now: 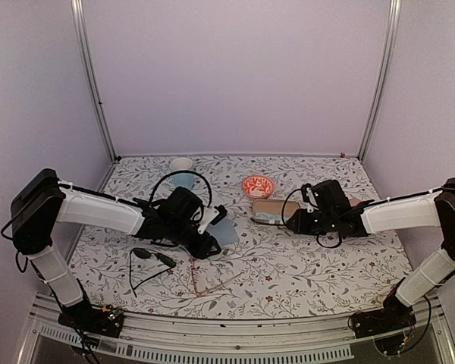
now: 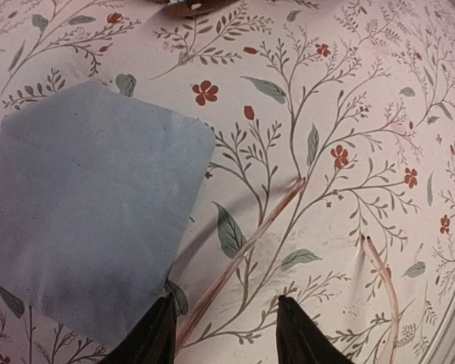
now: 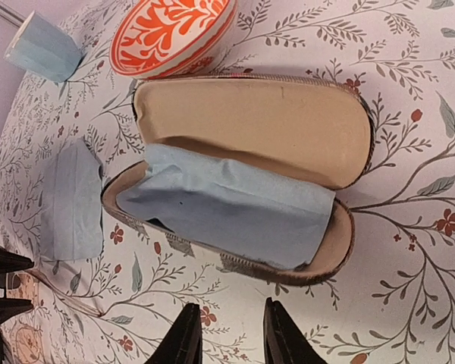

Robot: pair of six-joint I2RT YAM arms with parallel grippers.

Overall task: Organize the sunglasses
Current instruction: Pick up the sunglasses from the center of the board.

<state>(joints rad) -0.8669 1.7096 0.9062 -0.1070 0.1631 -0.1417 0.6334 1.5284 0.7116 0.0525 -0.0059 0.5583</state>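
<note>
Near the lower centre of the overhead view, the black sunglasses (image 1: 153,256) lie on the flowered counter (image 1: 326,273) with their arms unfolded. The pink glasses (image 1: 205,282) lie just to their right, and both pairs rest outside any case. The left claw (image 2: 224,341) hangs close by the pink pair, its fingers apart and nothing between them. Its wrist view shows one thin pink arm running past the left finger, and a loose blue cloth (image 2: 91,220) spread flat at left of frame. At centre right of the overhead view, the brown case (image 3: 288,129) lies open, a second blue cloth (image 3: 227,201) tucked into its lower half. The right claw (image 3: 231,337) hovers just in front of the case, fingers parted and gripping nothing. An orange patterned bowl (image 3: 174,30) stands just beside the case lid, and a pale blue cup (image 3: 42,49) stands farther off at upper left.
</note>
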